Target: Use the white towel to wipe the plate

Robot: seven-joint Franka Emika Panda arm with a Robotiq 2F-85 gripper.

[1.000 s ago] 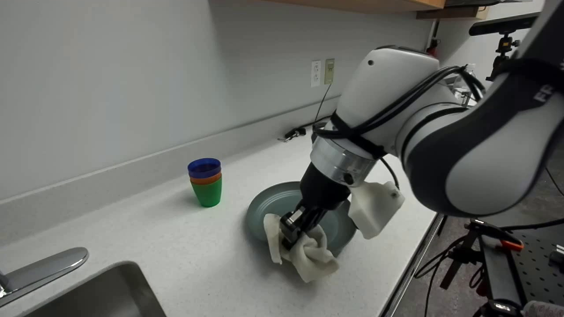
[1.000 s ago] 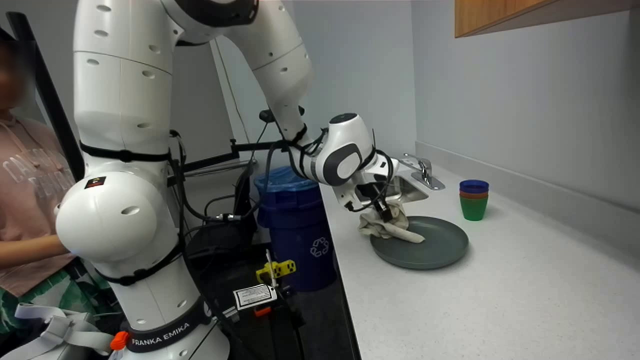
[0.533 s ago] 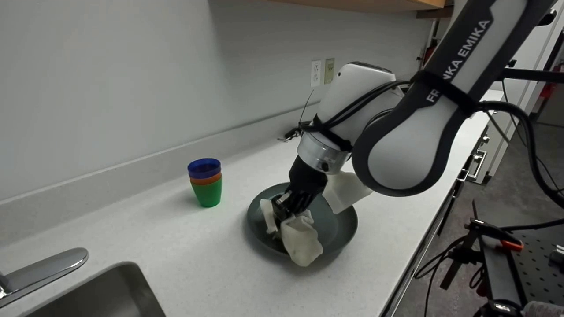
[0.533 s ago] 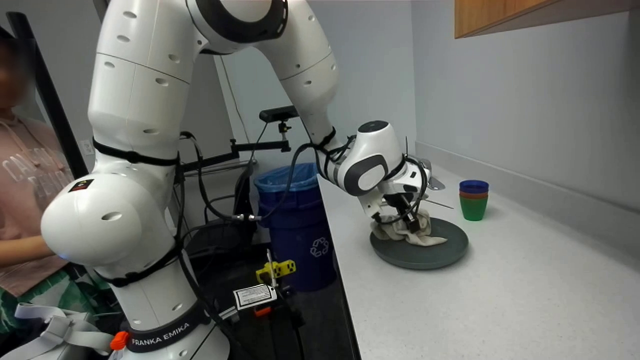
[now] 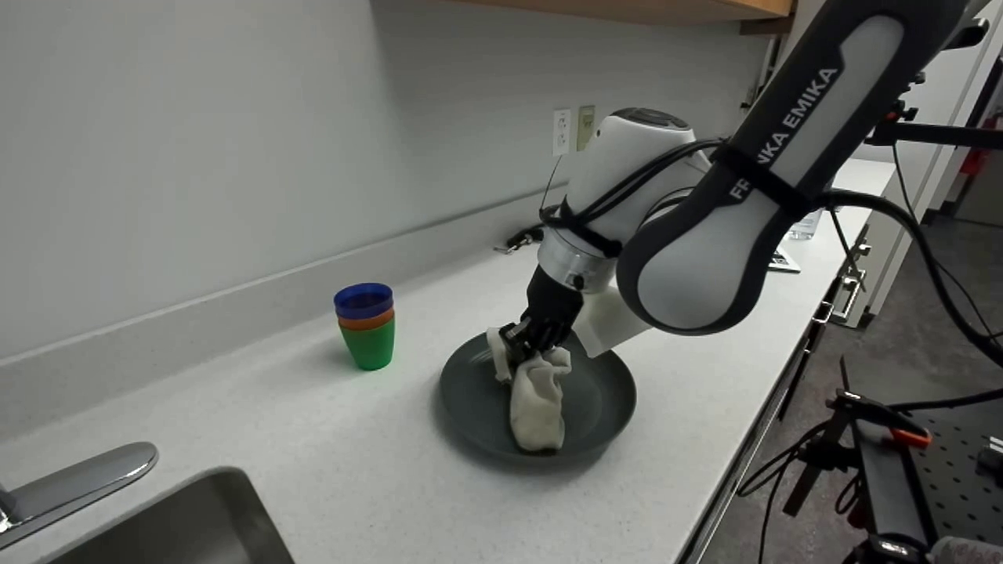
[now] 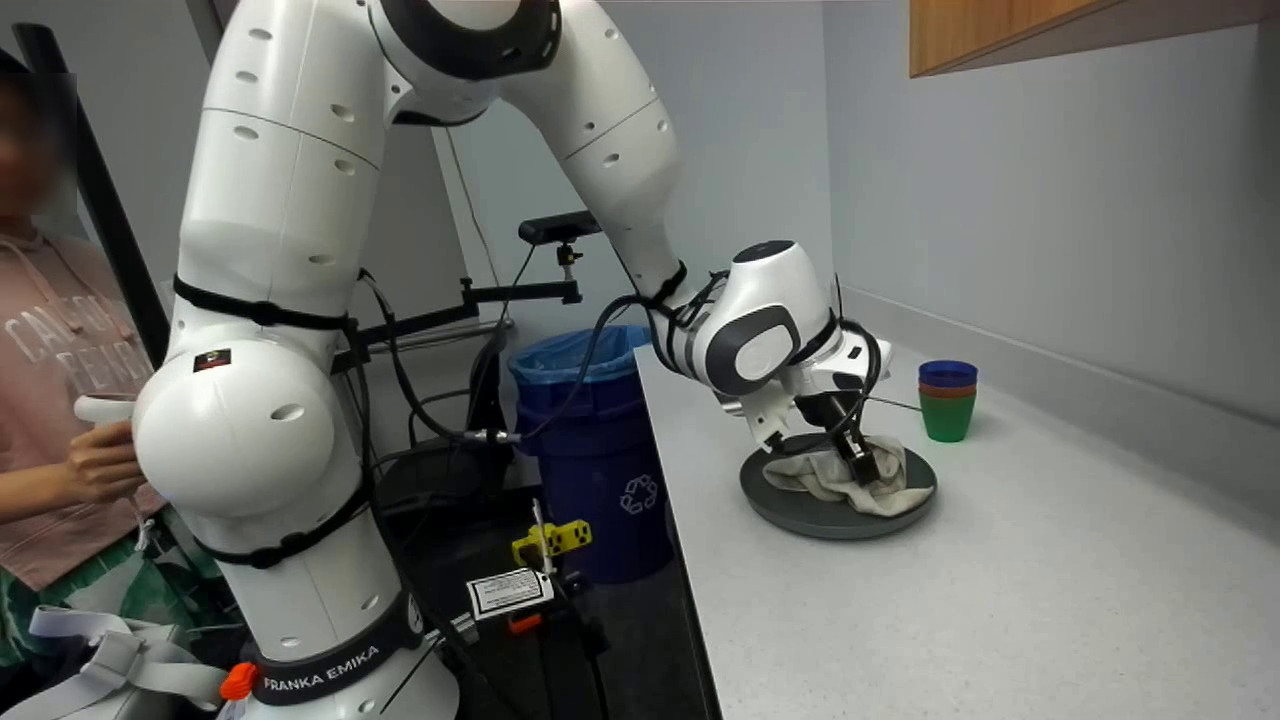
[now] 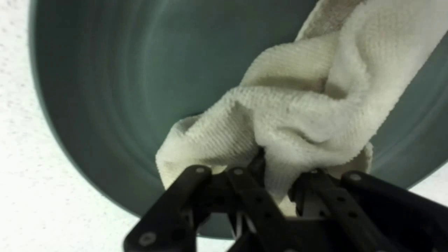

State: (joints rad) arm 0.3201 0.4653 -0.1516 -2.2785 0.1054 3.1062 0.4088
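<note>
Gripper [image 7: 278,180]: jaws closed on a fold of the towel [image 7: 297,115], white cloth pinched between them; the tips sit hidden in the cloth in the wrist view. Towel lies bunched on the round dark green plate [image 7: 189,59]; whether every fold touches it, cannot tell. Plate rests flat on the speckled white counter [image 5: 376,486].

Wrist view alone resolves the ribbed weave; also there: a twisted fold ahead of the jaws, a broad length of cloth running off at the upper right, faint rings in the plate. In an exterior view the towel [image 5: 537,407] falls in two parts, one each side of the gripper, the longer reaching near the plate's rim.

Both exterior views: stack of cups [image 5: 365,323], upright, blue over orange over green, apart from the plate; wooden cabinet [image 6: 1060,40] above. Seen in an exterior view alone: steel sink [image 5: 247,513], faucet [image 5: 86,486]. Likewise in an exterior view alone: blue bin [image 6: 600,470], the arm [image 6: 270,420] down to its labelled base, and a person [image 6: 55,415] in a pink hoodie, face blurred, holding a white object [image 6: 103,407]
</note>
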